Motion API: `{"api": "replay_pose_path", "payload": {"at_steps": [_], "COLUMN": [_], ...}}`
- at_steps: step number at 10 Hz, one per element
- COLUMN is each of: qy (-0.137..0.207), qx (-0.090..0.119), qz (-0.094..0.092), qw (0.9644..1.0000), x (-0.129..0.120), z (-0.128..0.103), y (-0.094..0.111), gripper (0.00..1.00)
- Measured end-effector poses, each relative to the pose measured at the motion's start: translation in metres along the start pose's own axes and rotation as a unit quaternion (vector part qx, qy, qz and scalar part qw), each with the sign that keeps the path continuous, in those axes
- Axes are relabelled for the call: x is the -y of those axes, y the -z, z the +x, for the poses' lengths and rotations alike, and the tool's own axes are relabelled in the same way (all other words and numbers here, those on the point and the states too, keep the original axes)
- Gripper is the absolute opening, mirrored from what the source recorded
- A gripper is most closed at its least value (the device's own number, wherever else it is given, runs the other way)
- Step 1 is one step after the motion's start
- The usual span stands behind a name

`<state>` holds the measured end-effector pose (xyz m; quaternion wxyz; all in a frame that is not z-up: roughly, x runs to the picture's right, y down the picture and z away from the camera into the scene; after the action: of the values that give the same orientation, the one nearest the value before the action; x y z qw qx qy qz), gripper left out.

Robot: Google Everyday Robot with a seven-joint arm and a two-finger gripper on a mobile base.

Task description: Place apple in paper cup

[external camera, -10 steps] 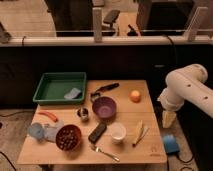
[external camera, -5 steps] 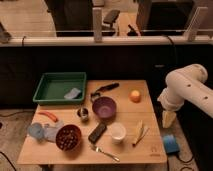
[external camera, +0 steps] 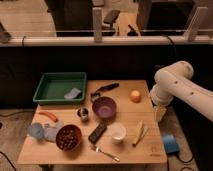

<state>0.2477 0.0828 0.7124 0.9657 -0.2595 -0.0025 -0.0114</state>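
Observation:
The apple (external camera: 135, 96), a small round orange-yellow fruit, lies on the wooden table (external camera: 130, 155) near its far right corner. The paper cup (external camera: 118, 131), short and white, stands upright at the front middle, just left of a pale banana (external camera: 139, 132). My white arm comes in from the right. The gripper (external camera: 160, 113) hangs at the table's right edge, to the right of and a little nearer than the apple, apart from it and from the cup.
A purple bowl (external camera: 104, 107) sits mid-table with a small metal cup (external camera: 83, 114) to its left. A green tray (external camera: 60, 86) stands at the far left. A carrot (external camera: 48, 115), a dark bowl (external camera: 69, 137), a black bar (external camera: 97, 132), a fork (external camera: 105, 152) and a black utensil (external camera: 105, 89) lie around.

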Motion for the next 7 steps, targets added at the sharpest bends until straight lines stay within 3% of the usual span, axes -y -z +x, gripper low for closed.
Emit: {"api": "replay_pose_path", "payload": {"at_steps": [3,7], "qy": [0.004,0.0], "qx": [0.018,0.036], "qz": [0.007,0.014], "qw": [0.9998,0.9993], "x": [0.029,0.042], "z": [-0.017,-0.019], "y": [-0.013,-0.026], "gripper": [0.8,0.8]}}
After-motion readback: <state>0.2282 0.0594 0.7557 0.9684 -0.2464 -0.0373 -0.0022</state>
